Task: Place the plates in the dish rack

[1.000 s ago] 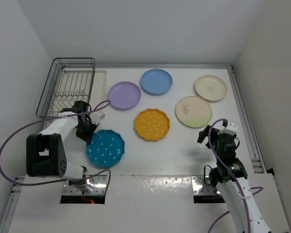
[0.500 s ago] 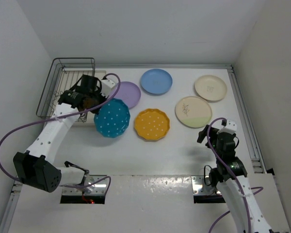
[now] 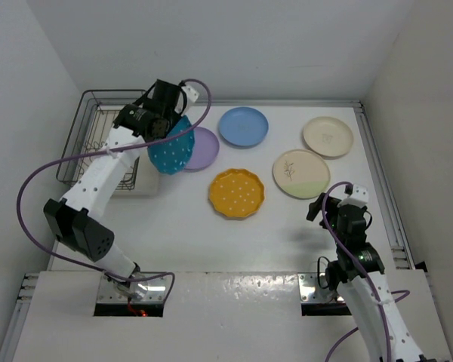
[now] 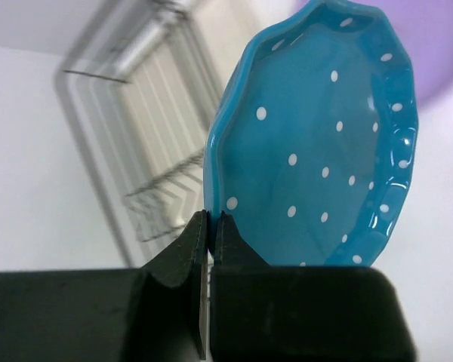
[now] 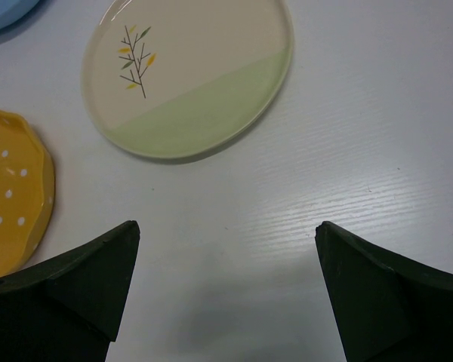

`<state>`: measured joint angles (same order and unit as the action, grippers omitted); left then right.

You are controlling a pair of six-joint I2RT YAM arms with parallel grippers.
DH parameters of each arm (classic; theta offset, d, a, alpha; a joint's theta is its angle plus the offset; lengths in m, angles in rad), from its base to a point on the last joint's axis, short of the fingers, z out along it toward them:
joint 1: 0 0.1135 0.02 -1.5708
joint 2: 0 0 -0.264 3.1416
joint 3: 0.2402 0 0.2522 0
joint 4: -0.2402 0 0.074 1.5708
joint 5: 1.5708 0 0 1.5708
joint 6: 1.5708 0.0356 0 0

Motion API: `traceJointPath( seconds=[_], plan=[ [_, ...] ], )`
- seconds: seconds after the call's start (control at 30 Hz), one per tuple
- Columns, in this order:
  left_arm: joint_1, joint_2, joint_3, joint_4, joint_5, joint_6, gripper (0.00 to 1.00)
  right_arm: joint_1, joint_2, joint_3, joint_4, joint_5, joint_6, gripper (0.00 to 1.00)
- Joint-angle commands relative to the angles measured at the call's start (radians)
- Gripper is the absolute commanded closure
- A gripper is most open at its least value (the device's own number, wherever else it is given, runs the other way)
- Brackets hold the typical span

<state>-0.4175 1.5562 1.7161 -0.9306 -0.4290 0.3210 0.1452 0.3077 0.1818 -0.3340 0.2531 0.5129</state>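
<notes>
Clamping teal plate (image 4: 317, 143) at rim, left gripper (image 4: 211, 219) hovers beside dish rack (image 3: 115, 93); right gripper (image 5: 226, 228) spread.

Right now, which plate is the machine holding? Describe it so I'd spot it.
Find the dark wire dish rack at the far left. Just right of it, the left fingers pinch a lifted, tilted plate by its rim. Unlike the plain lilac plate beside it, it is teal with white dots and a scalloped edge.

I'm holding teal white-dotted scalloped plate (image 3: 174, 149) tilted in L gripper (image 3: 164, 128), beside dark grey wire dish rack (image 3: 98, 139), partly covering round lilac plate (image 3: 204, 148).
</notes>
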Motion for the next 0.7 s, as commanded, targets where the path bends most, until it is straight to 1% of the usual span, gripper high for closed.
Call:
traceJointPath(
  seconds=[0.0, 0.1, 0.2, 0.27, 0.3, 0.33, 0.37, 0.4, 0.43, 0.47, 0.5, 0.53, 0.57, 0.67],
  plan=[
    [-0.001, -0.009, 0.158, 0.154, -0.274, 0.059, 1.00, -0.002, 0.021, 0.045, 0.055, -0.011, 0.001, 0.00],
    [0.031, 0.025, 0.218, 0.216, -0.387, 0.137, 1.00, -0.004, 0.030, 0.045, 0.058, -0.012, -0.007, 0.00],
    [0.089, 0.054, 0.282, 0.263, -0.462, 0.202, 1.00, -0.001, 0.030, 0.038, 0.062, -0.009, -0.010, 0.00],
    [0.135, 0.054, 0.293, 0.311, -0.494, 0.234, 1.00, -0.002, 0.031, 0.035, 0.062, -0.012, -0.011, 0.00],
    [0.150, 0.054, 0.304, 0.332, -0.505, 0.274, 1.00, -0.002, 0.031, 0.033, 0.062, -0.009, -0.014, 0.00],
    [0.166, 0.054, 0.295, 0.361, -0.528, 0.297, 1.00, -0.001, 0.031, 0.031, 0.066, -0.011, -0.014, 0.00],
    [0.207, 0.039, 0.281, 0.425, -0.528, 0.323, 1.00, -0.002, 0.034, 0.028, 0.070, -0.011, -0.020, 0.00],
    [0.230, 0.030, 0.264, 0.461, -0.537, 0.372, 1.00, -0.002, 0.039, 0.027, 0.073, -0.012, -0.025, 0.00],
    [0.255, 0.006, 0.219, 0.498, -0.527, 0.398, 1.00, -0.002, 0.041, 0.027, 0.076, -0.011, -0.027, 0.00],
    [0.308, -0.007, 0.192, 0.531, -0.518, 0.421, 1.00, -0.002, 0.048, 0.028, 0.078, -0.012, -0.027, 0.00],
    [0.336, -0.019, 0.165, 0.596, -0.504, 0.464, 1.00, -0.001, 0.050, 0.028, 0.081, -0.014, -0.034, 0.00],
    [0.365, -0.030, 0.113, 0.625, -0.469, 0.483, 1.00, -0.002, 0.062, 0.028, 0.079, -0.012, -0.036, 0.00],
    [0.420, -0.039, 0.088, 0.653, -0.452, 0.499, 1.00, -0.004, 0.065, 0.025, 0.081, -0.012, -0.037, 0.00],
    [0.499, -0.053, 0.005, 0.755, -0.387, 0.559, 1.00, -0.001, 0.083, 0.024, 0.085, -0.014, -0.034, 0.00]
  ],
)
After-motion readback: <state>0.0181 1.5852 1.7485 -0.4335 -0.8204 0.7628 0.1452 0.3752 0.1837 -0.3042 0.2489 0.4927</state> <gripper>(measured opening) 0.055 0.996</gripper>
